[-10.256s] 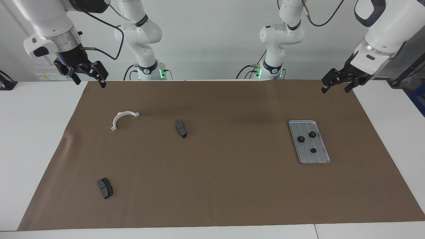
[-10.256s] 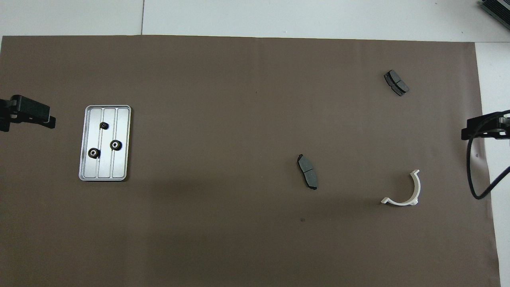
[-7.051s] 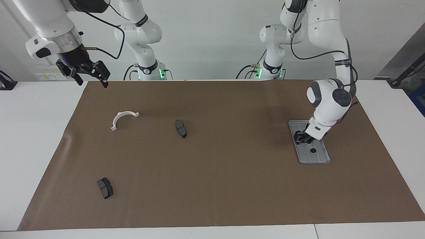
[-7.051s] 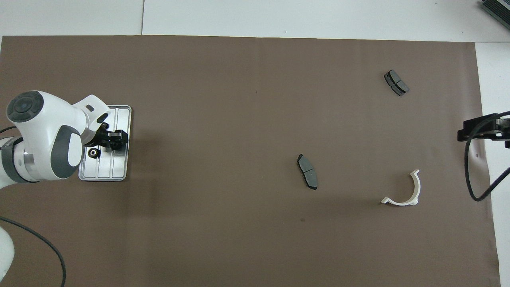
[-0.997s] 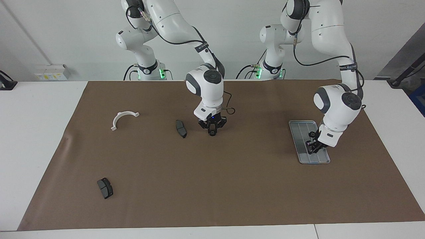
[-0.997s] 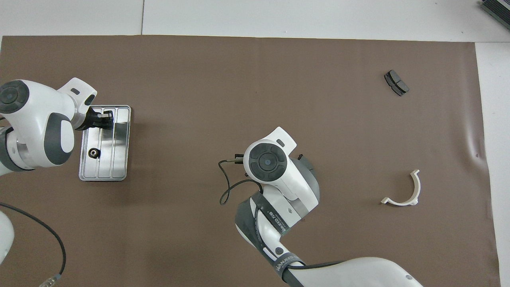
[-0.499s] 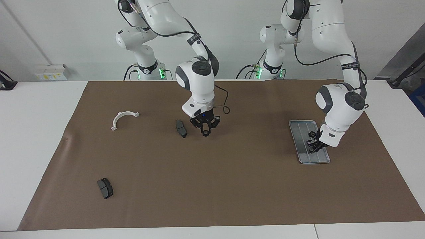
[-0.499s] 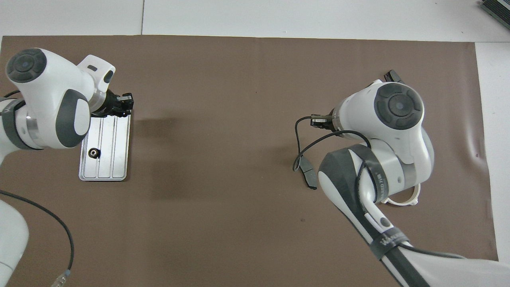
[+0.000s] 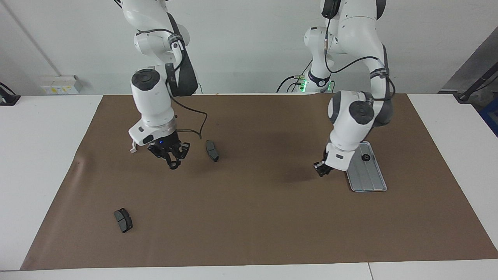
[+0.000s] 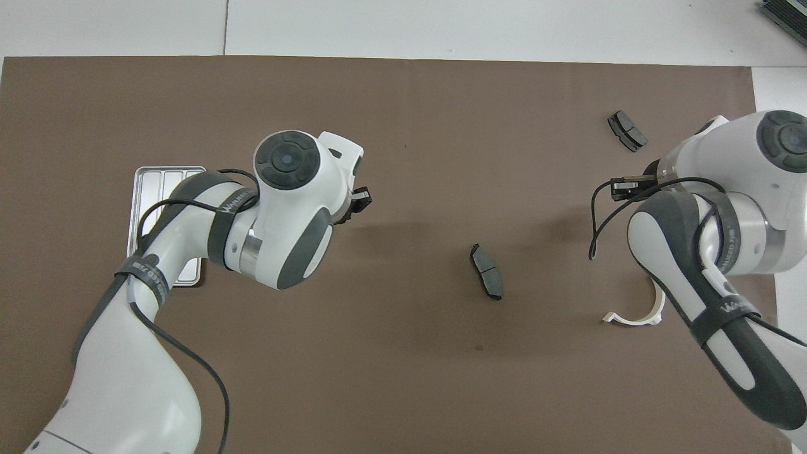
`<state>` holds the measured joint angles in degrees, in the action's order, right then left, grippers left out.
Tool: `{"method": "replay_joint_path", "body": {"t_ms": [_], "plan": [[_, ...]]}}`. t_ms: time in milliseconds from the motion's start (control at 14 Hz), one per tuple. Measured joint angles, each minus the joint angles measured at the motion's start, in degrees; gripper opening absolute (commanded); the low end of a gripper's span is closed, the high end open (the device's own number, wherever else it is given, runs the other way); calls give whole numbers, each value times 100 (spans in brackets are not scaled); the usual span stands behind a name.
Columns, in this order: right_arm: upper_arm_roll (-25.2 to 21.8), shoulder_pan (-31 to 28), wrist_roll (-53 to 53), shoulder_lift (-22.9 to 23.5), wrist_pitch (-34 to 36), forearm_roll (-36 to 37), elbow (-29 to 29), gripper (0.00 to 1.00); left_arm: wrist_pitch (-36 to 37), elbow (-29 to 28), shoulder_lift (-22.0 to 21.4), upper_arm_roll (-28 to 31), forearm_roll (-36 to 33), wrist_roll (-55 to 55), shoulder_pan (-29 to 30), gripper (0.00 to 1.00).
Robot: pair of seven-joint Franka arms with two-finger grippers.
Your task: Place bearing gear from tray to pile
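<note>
Since the previous frame, left gripper [image 9: 321, 168] has left the ridged silver-grey metal tray [image 9: 374, 182], grip unreadable, presumably carrying a gear pileward; right gripper [image 9: 172, 160], likewise unreadable, hovers well apart.

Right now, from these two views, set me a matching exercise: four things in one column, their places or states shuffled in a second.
1. tray
2. white bracket
3. left gripper
4. right gripper

A. over the brown mat, beside the tray
B. partly hidden by the right arm
C. has one black gear showing on it
D. over the mat between the bracket and a brake pad

Pairs: 1-C, 2-B, 3-A, 4-D
</note>
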<state>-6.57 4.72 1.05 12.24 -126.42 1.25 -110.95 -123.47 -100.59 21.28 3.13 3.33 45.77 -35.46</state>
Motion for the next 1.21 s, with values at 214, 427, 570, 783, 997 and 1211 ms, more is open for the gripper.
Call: {"method": "replay_joint_path", "body": {"t_ms": [214,427,570,783,997,1211], "plan": [[7,-265,-275,188,-375,-152,-175,0,-152,-127,4,-3,0,236,-640,0],[8,-357,-406,416,-713,-329,-243,3,-663,-425,26,-5,0,396,-1013,28],[9,-400,-429,570,-862,-332,-252,49,-897,-552,38,-9,0,403,-1116,81],[10,-498,-568,723,-964,-340,-253,100,-953,-572,35,-8,0,403,-1185,100],[70,-489,-574,676,-964,-341,-207,100,-938,-553,33,25,0,413,-1208,100],[182,-174,-476,311,-720,-358,-98,100,-543,-300,-19,292,0,446,-985,100]]}}
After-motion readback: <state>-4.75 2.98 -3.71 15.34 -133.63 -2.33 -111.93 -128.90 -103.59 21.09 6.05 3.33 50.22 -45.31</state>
